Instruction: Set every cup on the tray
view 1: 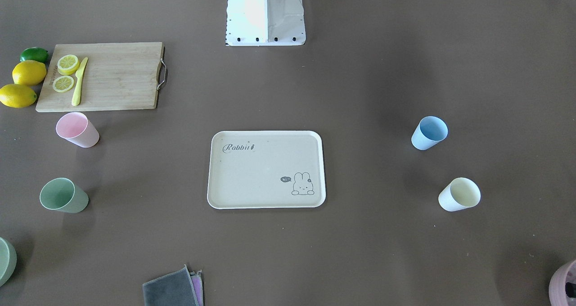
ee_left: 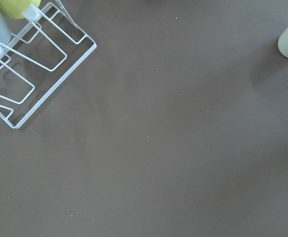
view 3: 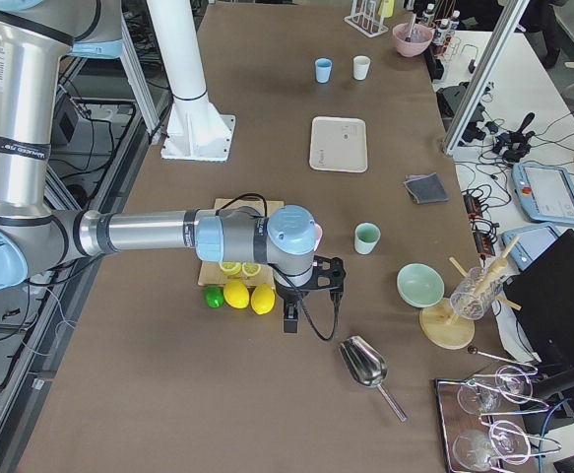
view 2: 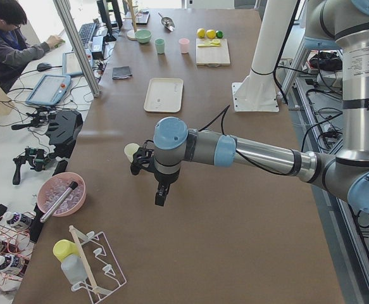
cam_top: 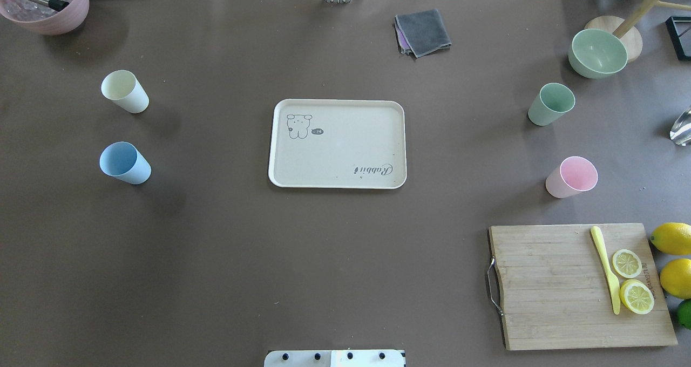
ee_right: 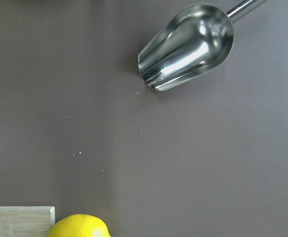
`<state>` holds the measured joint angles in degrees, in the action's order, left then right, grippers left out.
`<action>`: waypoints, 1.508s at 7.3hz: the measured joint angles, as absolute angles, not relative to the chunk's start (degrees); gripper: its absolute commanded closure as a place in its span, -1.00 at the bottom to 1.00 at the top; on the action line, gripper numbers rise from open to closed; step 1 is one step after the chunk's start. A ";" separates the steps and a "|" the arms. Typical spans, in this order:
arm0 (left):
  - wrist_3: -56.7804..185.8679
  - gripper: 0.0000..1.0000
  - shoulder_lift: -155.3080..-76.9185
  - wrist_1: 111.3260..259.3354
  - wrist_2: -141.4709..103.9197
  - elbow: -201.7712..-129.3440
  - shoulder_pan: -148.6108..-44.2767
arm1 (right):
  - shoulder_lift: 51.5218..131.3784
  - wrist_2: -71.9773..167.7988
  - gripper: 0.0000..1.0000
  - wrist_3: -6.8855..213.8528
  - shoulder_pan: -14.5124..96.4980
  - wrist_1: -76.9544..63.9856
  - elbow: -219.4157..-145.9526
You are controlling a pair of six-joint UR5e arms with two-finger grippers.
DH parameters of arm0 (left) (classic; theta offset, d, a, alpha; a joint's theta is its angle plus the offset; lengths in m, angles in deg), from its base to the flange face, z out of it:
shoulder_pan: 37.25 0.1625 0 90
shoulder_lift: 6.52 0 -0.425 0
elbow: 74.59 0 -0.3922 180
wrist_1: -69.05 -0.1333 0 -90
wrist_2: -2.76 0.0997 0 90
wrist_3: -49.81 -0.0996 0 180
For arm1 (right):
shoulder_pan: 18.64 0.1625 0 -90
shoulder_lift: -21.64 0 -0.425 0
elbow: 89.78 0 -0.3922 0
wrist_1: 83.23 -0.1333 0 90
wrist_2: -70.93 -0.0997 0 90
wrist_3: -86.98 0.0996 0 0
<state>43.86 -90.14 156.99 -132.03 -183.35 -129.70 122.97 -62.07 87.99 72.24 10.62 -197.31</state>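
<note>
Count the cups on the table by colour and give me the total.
Pink cup: 1
Green cup: 1
Blue cup: 1
Cream-yellow cup: 1
Total: 4, none of them on the tray yet.

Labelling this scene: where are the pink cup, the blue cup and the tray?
pink cup (cam_top: 573, 176): overhead view, inside its mouth.
blue cup (cam_top: 123, 162): overhead view, inside its mouth.
tray (cam_top: 337, 151): overhead view, bare floor.

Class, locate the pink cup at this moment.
In the overhead view the pink cup stands on the table's right side, off the tray, between the green cup above and the cutting board below.
</note>
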 measured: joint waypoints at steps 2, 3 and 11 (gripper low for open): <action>44.03 -0.96 -90.22 161.29 -131.91 -182.64 -129.70 | 122.77 -61.98 -1.00 87.57 72.24 10.17 -199.84; 44.05 -0.96 -90.25 163.33 -131.87 -182.21 -129.70 | 122.88 -61.94 -1.00 87.52 72.27 8.07 -201.07; 51.37 -0.96 -96.04 181.91 -133.70 -172.68 -127.61 | 123.82 -62.92 -1.00 91.77 74.34 -14.90 -193.54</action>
<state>51.37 -96.04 181.91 -133.70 -172.68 -127.61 123.82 -62.92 91.77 74.34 -14.90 -193.54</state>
